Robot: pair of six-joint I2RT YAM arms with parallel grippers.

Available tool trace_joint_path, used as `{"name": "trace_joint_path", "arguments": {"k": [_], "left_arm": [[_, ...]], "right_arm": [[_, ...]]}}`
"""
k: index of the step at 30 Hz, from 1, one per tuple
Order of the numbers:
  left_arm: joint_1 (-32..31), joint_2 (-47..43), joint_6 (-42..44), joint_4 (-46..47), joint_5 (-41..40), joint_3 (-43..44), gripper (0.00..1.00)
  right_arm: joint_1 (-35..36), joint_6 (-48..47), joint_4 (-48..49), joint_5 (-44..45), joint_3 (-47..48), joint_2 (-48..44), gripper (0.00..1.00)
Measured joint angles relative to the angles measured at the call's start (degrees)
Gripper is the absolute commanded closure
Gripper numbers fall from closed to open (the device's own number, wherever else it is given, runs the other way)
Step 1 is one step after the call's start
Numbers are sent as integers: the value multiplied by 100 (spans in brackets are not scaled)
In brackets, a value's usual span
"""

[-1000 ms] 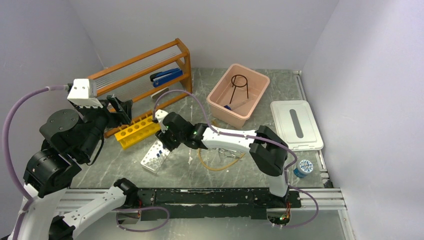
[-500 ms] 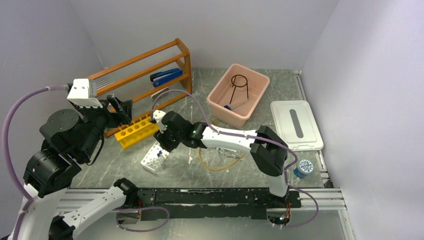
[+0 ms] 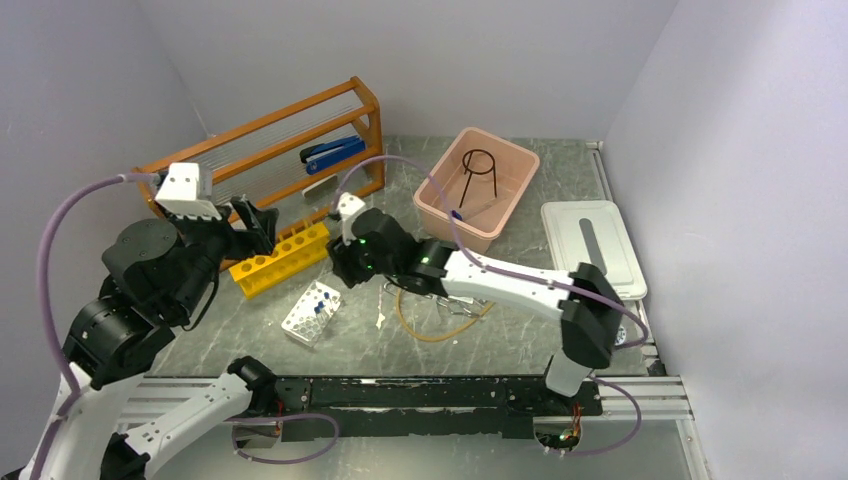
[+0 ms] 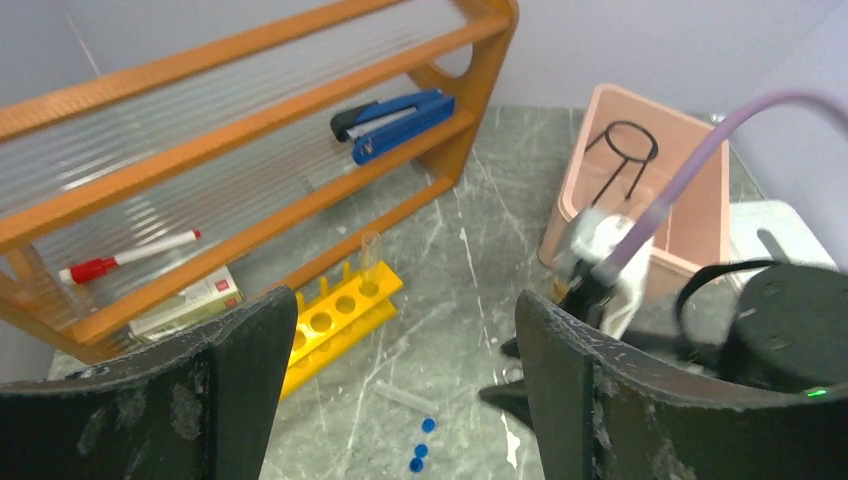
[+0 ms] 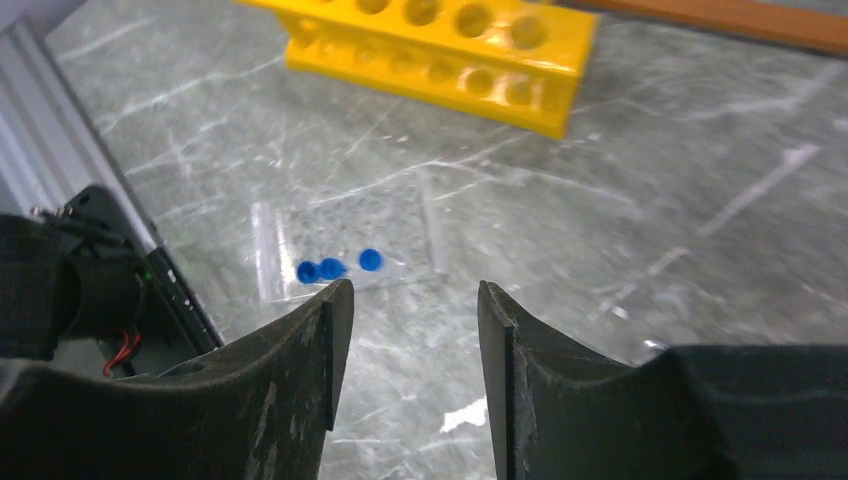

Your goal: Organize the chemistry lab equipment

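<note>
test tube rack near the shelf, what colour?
Yellow. The test tube rack shows best in the right wrist view, with its rows of round holes.

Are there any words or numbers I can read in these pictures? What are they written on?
No text here can be read.
small white box on the orange shelf: it has a red patch, but the print is too blurred to read.
red-capped marker on the same shelf: any writing is too small to tell.
</note>
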Motion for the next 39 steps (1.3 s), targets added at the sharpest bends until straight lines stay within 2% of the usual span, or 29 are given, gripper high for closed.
{"name": "trace_joint_path", "arguments": {"k": [4, 8, 13, 16, 24, 29, 39], "left_arm": [[0, -105, -31, 151, 295, -461, 12], [0, -151, -105, 459, 708, -1150, 4], [0, -125, -267, 1075, 1390, -2140, 3], [0, 7, -420, 1497, 1823, -2658, 6], [0, 619, -546, 2050, 2236, -3003, 11], [0, 549, -496, 2361, 2188, -3119, 14], [0, 415, -431, 2463, 2107, -3399, 13]], "right_arm": [[-227, 358, -31, 669, -555, -673, 46], [-726, 927, -363, 1377, -1285, -1126, 45], [-1620, 1609, -820, 1696, -2201, -1327, 45], [-1797, 1810, -964, 1628, -2483, -1327, 45], [-1635, 1679, -872, 1108, -2472, -1241, 48], [-1456, 1679, -1005, 1355, -2061, -754, 63], [-1482, 1329, -1368, 1869, -2105, -367, 60]]}}
